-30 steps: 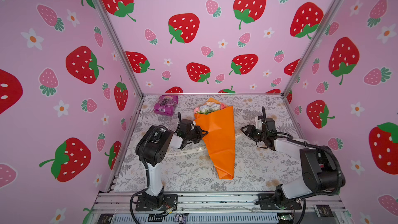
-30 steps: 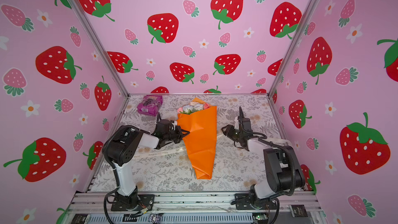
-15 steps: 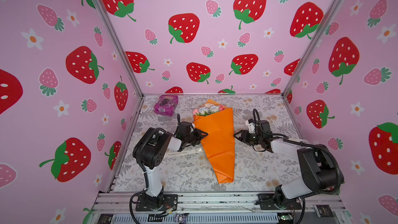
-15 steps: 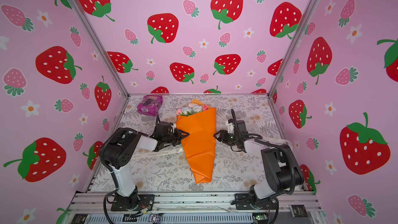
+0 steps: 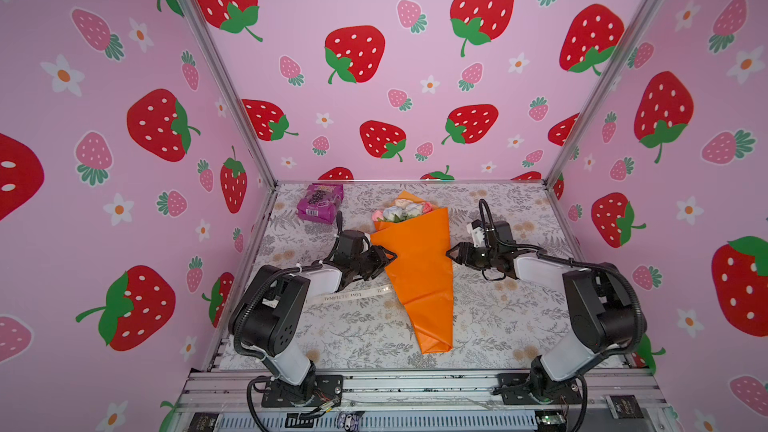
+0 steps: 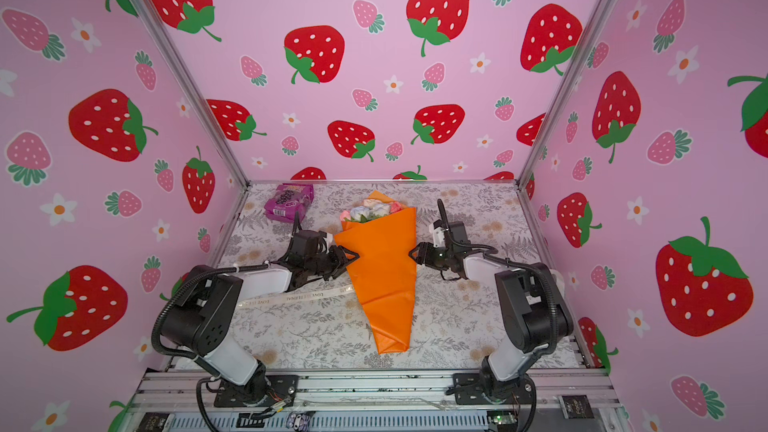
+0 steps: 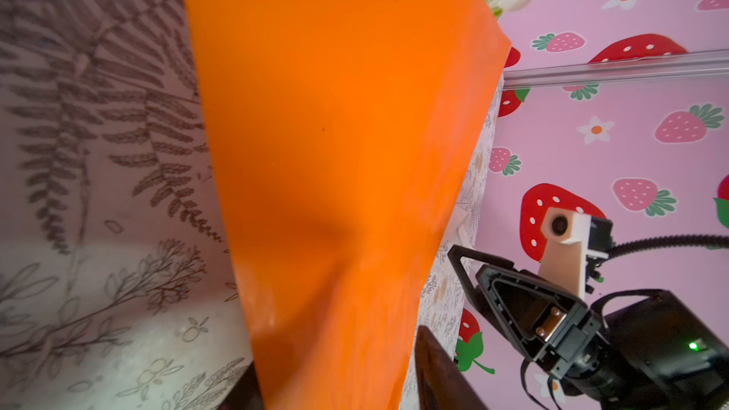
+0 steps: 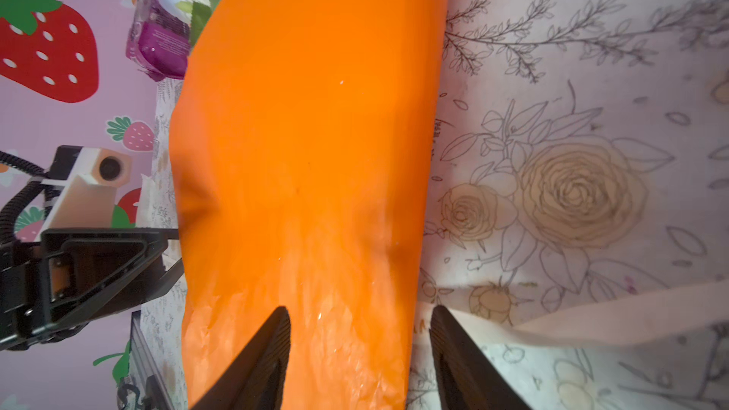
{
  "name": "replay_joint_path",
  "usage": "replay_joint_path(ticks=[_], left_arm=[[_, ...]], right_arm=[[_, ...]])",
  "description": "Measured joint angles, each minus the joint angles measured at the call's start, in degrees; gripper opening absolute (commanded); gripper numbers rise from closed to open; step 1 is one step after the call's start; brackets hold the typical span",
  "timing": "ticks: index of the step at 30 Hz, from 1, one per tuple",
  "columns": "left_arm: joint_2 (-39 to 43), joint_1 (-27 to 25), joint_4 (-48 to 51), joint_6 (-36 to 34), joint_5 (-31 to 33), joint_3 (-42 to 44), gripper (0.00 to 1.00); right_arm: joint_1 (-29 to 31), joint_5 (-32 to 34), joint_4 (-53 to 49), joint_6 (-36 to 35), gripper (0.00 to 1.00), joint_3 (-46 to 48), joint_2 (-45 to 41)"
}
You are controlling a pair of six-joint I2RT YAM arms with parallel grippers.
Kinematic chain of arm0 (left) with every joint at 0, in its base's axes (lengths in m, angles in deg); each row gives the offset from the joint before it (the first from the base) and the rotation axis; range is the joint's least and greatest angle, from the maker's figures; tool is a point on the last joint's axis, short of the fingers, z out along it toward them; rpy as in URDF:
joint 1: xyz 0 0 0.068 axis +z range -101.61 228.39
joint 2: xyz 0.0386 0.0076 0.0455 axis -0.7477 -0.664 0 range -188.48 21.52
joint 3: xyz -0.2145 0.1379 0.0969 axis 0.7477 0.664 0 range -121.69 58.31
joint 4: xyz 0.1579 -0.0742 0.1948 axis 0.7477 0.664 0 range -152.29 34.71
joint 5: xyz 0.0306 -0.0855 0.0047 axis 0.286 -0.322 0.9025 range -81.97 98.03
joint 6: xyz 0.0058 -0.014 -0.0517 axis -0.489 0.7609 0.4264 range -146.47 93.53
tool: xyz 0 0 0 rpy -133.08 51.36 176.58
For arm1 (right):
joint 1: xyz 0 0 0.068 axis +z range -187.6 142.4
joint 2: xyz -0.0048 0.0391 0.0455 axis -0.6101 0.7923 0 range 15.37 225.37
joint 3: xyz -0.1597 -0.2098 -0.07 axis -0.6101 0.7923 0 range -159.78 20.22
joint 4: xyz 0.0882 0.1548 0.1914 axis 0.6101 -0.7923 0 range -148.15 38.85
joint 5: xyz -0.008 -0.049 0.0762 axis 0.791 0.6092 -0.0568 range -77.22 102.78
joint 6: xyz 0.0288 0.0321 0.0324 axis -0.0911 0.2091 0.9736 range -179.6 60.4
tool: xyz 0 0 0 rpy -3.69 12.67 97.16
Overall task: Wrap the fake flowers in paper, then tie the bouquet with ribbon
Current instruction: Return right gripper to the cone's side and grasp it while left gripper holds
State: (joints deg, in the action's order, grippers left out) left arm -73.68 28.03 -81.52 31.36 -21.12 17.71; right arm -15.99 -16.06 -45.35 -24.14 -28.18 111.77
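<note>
The bouquet of fake flowers [image 5: 419,268] [image 6: 382,268] lies in the middle of the table as an orange paper cone. Its pink and white heads [image 5: 401,211] point at the back wall. My left gripper [image 5: 388,261] [image 6: 350,260] is at the cone's left edge, open. In the left wrist view its fingers [image 7: 434,368] stand apart with the orange paper [image 7: 335,151] between them. My right gripper [image 5: 451,255] [image 6: 412,254] is open at the cone's right edge. In the right wrist view the right gripper [image 8: 359,309] straddles the paper's edge [image 8: 307,151].
A cream printed ribbon [image 5: 353,296] [image 6: 291,297] [image 8: 591,329] lies flat on the table and runs under the cone from the left. A purple snack packet [image 5: 320,202] [image 6: 289,201] sits at the back left corner. Pink strawberry walls enclose three sides.
My left gripper was shut on the cone's left edge and has opened there. My right gripper has moved left up to the cone's right edge.
</note>
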Motion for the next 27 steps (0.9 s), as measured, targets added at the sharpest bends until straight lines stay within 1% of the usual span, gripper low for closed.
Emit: replay_joint_path(ticks=[2,5,8,10,12,13,15,17,19,22,25,27], left_arm=[[0.4,0.4,1.7,-0.7,0.2,1.5,0.57],[2.0,1.3,4.0,-1.3,0.1,3.5,0.57],[3.2,2.3,4.7,-1.9,-0.5,4.9,0.56],[2.9,2.6,4.3,-2.1,-1.4,4.9,0.54],[1.8,2.6,3.4,-2.1,-2.4,4.6,0.52],[0.7,2.6,3.1,-2.1,-2.9,4.0,0.50],[-2.6,2.6,2.7,-2.1,-3.6,1.5,0.43],[-6.4,2.6,1.9,-1.9,-4.6,-2.1,0.32],[-9.6,2.6,0.7,-1.4,-5.2,-5.1,0.24],[-12.7,2.6,-0.7,-0.5,-5.8,-7.7,0.20],[-14.5,2.6,-1.6,-0.2,-6.1,-8.5,0.17],[-15.2,2.6,-2.1,0.2,-6.7,-8.7,0.15]], right_arm=[[0.0,0.5,-0.6,-1.1,0.60,-2.3,3.3],[0.0,0.2,-0.5,-1.9,0.57,-4.8,7.5],[0.0,-1.5,0.2,-2.4,0.52,-6.8,10.5],[0.0,-1.9,0.7,-2.5,0.44,-8.1,11.8],[0.0,-2.4,1.0,-2.6,0.39,-8.5,12.6],[0.0,-2.8,1.1,-2.7,0.36,-8.7,12.9],[0.0,-3.5,1.5,-2.6,0.31,-9.0,13.8],[0.0,-4.2,2.4,-2.3,0.26,-9.6,14.8],[0.0,-4.9,3.5,-1.8,0.23,-9.7,15.6],[-0.4,-5.1,4.5,-0.9,0.20,-9.8,16.0],[-0.8,-5.3,5.3,-0.2,0.15,-10.0,16.5],[-1.0,-5.7,5.8,0.5,0.14,-10.5,17.1]])
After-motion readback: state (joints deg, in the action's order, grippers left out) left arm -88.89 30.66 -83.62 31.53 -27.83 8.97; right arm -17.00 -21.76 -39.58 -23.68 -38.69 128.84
